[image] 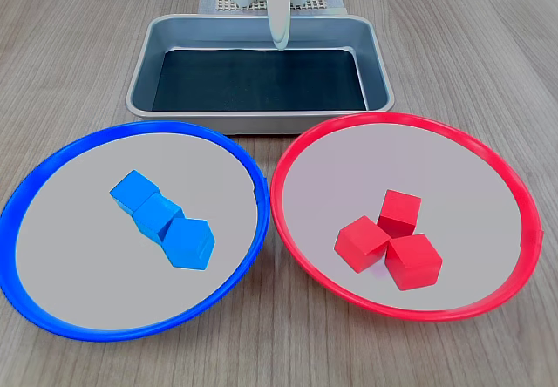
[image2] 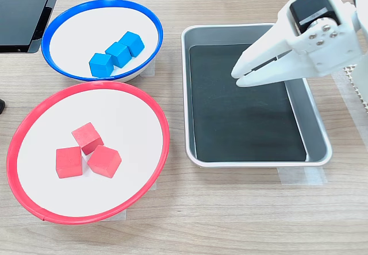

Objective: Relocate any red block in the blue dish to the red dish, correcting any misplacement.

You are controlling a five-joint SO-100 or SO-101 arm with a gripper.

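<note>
The blue dish [image: 254, 178] [image2: 103, 2] holds three blue cubes [image: 157, 215] [image2: 119, 54] in a row and nothing red. Three red blocks [image: 400, 213] [image: 362, 242] [image: 413, 261] lie clustered in the red dish [image: 401, 118]; in the second exterior view they are the red blocks [image2: 87, 137] in the red dish [image2: 86, 84]. My white gripper [image2: 237, 77] [image: 279, 43] hangs over the metal tray, far from both dishes. Its jaws are shut with nothing between them.
A rectangular metal tray [image: 261, 122] [image2: 259, 163] with a dark mat inside stands behind the dishes in the first exterior view. A black object [image2: 23, 14] lies at the second exterior view's top left. The arm's base sits on a white mesh [image: 227, 2].
</note>
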